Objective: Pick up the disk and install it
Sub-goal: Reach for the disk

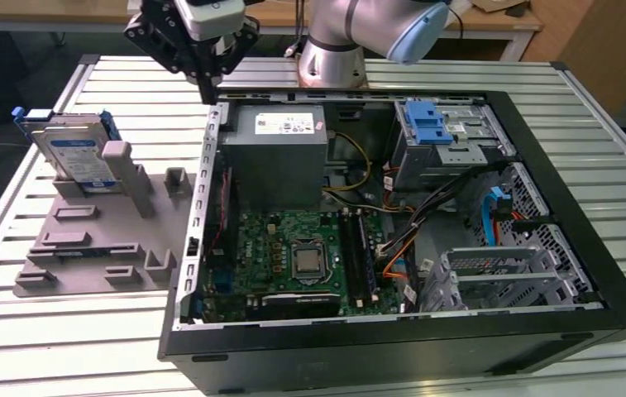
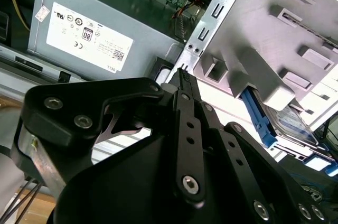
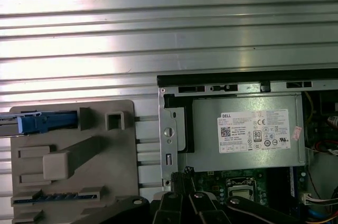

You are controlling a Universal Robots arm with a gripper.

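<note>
The disk (image 1: 77, 154) stands upright on edge in a grey holder (image 1: 92, 240) at the exterior view's left, silver-grey with a white-and-blue label and a blue bracket. My gripper (image 1: 209, 89) hangs above the back left corner of the open computer case (image 1: 401, 347), right of the disk and well apart from it. Its fingers are shut together with nothing between them. In the second wrist view the gripper (image 2: 182, 73) points toward the case edge, with the disk (image 2: 288, 123) off to one side. The first wrist view shows the disk (image 3: 37, 122) edge-on and the gripper (image 3: 182, 177).
Inside the case, a grey power-supply box (image 1: 279, 149) sits at the back, a motherboard (image 1: 290, 256) in front of it, and a metal drive cage with a blue latch (image 1: 445, 132) at the back right. The case rests on a slatted metal table (image 1: 26, 331).
</note>
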